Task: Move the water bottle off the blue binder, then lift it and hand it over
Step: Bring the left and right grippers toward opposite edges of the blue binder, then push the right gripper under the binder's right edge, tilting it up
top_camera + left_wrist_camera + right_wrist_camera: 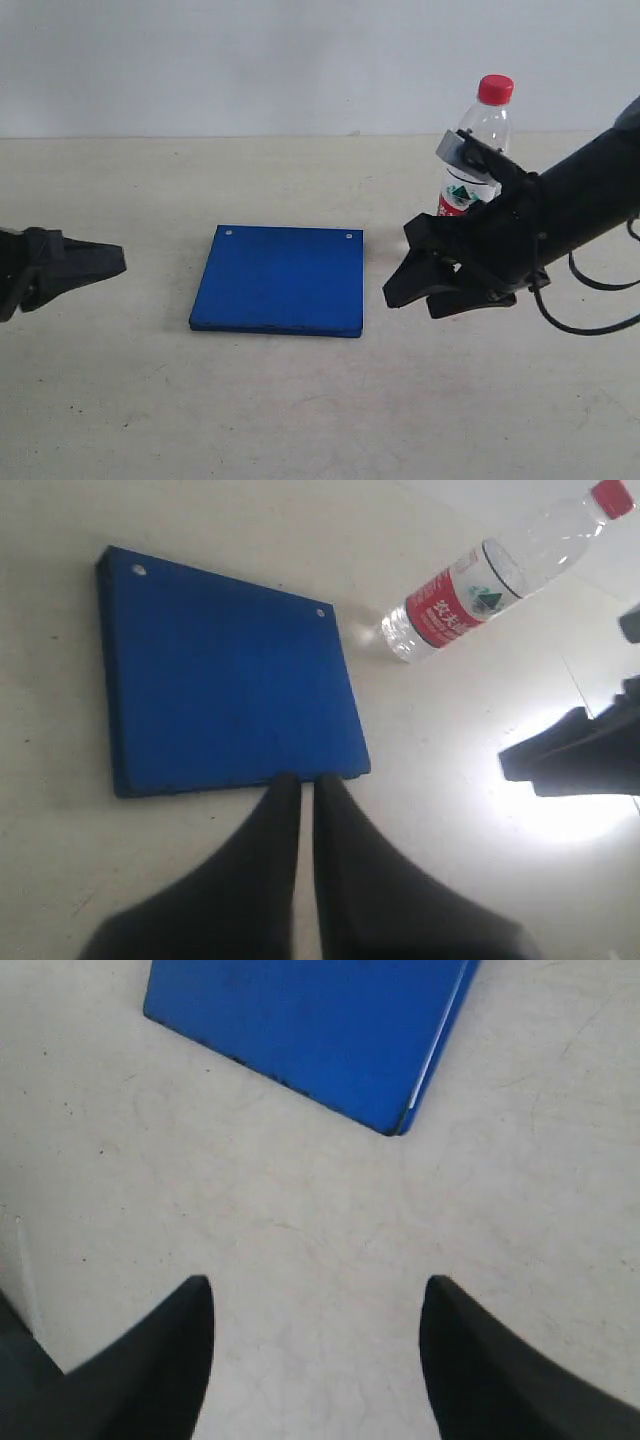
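We see the bottle (484,125) standing upright on the desk (300,420), off to the right of the binder (280,280) and clear of it, so we call the first step done. The binder lies flat with nothing on its cover. The right gripper (412,300) hangs low just beside the binder's right edge, and its arm hides the lower part of the bottle from us. Its jaws are partly open with nothing between them, and the right wrist view shows only bare desk and a corner of the binder beyond them. Over on the far left, the left gripper (115,262) sits well apart from the binder and points toward it, with its jaws pressed together and empty. As we read it, the whole second half is left: the lift and the handover have not begun. Nothing is gripped, nothing is off the desk, and both arms are free to go in.
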